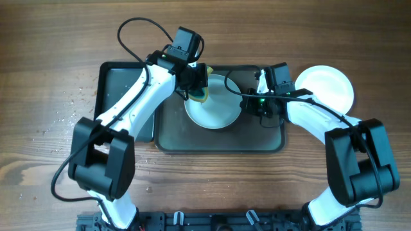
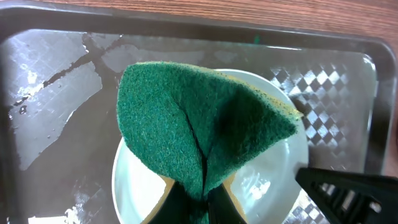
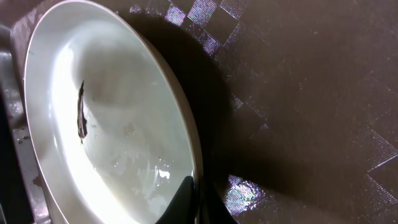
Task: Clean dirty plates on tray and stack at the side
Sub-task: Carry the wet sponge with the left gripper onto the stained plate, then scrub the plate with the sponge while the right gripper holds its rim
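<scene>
A white plate point(image 1: 218, 109) lies on the grey-green tray point(image 1: 218, 142). My left gripper point(image 1: 198, 88) is shut on a folded green sponge point(image 2: 199, 124) and holds it over the plate's far left part point(image 2: 140, 186). My right gripper point(image 1: 247, 106) is shut on the plate's right rim, one finger inside and one outside point(image 3: 196, 199). In the right wrist view the plate point(image 3: 118, 137) is wet and has a thin dark smudge point(image 3: 81, 113). Another white plate point(image 1: 326, 86) lies on the table to the right of the tray.
A narrower black tray point(image 1: 122, 83) adjoins the grey-green tray on the left. The grey-green tray floor is wet point(image 2: 56, 118). Water drops speckle the wooden table at the left point(image 1: 70, 102). A finger of my right gripper shows in the left wrist view point(image 2: 348, 190).
</scene>
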You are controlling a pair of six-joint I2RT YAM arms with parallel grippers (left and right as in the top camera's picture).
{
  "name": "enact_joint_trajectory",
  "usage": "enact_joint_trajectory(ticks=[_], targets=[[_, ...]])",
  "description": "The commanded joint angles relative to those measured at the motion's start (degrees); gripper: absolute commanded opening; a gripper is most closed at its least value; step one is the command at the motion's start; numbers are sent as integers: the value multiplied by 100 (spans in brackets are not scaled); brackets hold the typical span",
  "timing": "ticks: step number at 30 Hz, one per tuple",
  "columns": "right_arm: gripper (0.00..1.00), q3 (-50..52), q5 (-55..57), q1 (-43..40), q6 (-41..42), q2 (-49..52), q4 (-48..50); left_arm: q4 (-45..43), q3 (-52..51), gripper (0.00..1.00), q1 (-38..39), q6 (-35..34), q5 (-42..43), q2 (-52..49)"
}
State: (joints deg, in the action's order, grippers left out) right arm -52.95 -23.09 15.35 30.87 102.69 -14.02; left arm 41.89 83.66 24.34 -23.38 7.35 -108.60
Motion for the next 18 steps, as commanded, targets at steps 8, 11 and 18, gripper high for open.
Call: enact_joint_trajectory(ticks=[8,11,18], targets=[[4,15,39,24,59,107,26,-72,105,4,22,-111,2,-444],[4,15,39,24,63,107,26,-109,105,4,22,-111,0,-579],[4,15,39,24,63,107,26,-210,66,4,68,-111,7,-824]])
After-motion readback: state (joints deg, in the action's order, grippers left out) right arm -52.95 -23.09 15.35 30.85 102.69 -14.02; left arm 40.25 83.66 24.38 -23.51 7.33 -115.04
